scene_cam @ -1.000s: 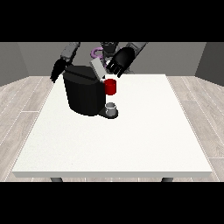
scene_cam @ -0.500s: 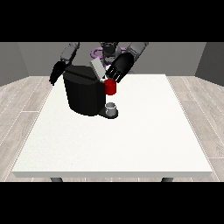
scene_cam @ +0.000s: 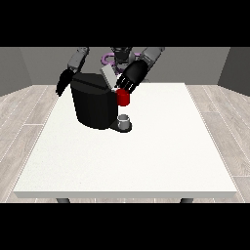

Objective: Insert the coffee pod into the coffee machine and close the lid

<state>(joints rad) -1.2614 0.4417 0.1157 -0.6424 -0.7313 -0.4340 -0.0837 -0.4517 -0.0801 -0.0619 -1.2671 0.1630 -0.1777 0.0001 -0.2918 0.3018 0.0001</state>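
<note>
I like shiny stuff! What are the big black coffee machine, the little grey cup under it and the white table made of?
The coffee machine looks like matte black plastic: dark, smooth, hardly any glints. The little grey cup could be metal, since its rim catches light, but grey plastic is possible. The table looks like a plain white painted or laminate top, flat and not glossy.

We see a plain room: grey walls (scene_cam: pixel 29 68), pale plank floor (scene_cam: pixel 19 112), one white table (scene_cam: pixel 146 161) bearing a coffee machine (scene_cam: pixel 93 105).
</note>
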